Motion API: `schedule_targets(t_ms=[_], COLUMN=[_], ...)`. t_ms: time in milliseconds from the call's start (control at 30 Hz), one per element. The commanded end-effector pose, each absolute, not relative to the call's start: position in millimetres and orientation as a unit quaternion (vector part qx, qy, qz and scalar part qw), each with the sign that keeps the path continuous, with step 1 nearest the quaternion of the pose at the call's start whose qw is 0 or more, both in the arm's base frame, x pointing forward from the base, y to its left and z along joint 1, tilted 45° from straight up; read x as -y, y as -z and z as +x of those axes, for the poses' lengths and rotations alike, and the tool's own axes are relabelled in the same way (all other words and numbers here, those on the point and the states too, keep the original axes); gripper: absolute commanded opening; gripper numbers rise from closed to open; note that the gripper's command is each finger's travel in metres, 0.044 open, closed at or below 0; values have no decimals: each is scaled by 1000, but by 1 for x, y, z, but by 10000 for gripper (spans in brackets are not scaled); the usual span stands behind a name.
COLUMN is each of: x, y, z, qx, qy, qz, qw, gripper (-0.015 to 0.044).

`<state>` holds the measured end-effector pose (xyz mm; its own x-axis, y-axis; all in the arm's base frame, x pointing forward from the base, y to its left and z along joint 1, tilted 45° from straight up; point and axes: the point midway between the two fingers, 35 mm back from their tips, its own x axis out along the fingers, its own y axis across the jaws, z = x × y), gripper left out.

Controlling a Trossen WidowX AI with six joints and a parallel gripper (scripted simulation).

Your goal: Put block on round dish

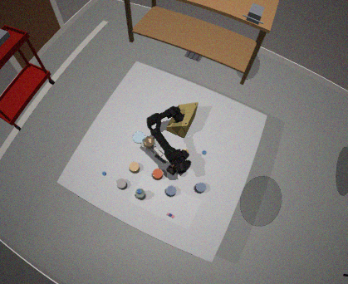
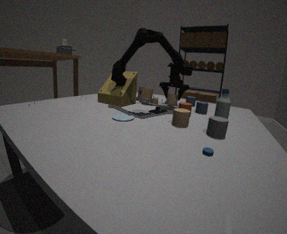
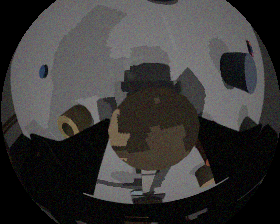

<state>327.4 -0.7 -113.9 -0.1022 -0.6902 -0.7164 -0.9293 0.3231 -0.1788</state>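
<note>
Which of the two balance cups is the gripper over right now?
The one on the end farther from the round dish; the open gripper hangs right above it.

Dish: we see it (image 1: 139,137) (image 2: 123,118) on the table (image 1: 105,117) (image 2: 124,175), beside one cup (image 1: 149,142) (image 2: 146,93).
Bottle: we find it (image 1: 139,193) (image 2: 222,107) behind the small disc (image 1: 104,173) (image 2: 208,152) in our exterior view.
</note>
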Motion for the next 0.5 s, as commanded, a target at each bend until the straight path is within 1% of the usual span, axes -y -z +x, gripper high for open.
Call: schedule_targets(t_ms=[0,167,300,467], x=[8,11,11,11], y=[119,123,123,123], z=[325,324,324,324], qx=[-726,-726,-726,-726], qy=[-162,-161,-161,-161], qz=[-559,-560,-560,-560], qw=[366,365,365,365], gripper=[440,440,335,302])
